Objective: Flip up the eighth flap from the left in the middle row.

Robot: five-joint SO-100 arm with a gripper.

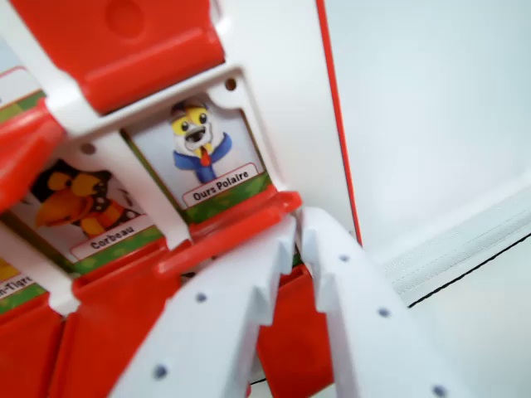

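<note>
White serrated gripper [297, 236] fingers are filling the bottom of the wrist view, their tips nearly meeting just under the rim of a red flap [228, 224]; the jaws are sitting almost closed with only a thin slit between them, and they are clamping nothing, merely pressing close to the flap's lower edge; that flap is lying at the right-hand end of its row on the white game board [286, 99], hard against the board's red-trimmed right edge [336, 116]; above it the "Ours Polaire" card [207, 153] is showing a cartoon bear, and to the wrist view's left the "Corbeau" card [83, 211] is showing a bird beside another red flap [116, 286]; a larger red flap [124, 46] is occupying the row above; whether the end flap is truly the eighth cannot be counted from here; it is looking like thin, stiff, light moulded plastic on a hinge, smooth and likely slippery, so hooking a fingertip under the free lip is seeming wiser than pinching; to the right, the pale table [431, 108] is offering open room past the board's edge, while the left side is crowded by neighbouring flaps and the white frame bars, leaving little slack for sideways drift.
</note>
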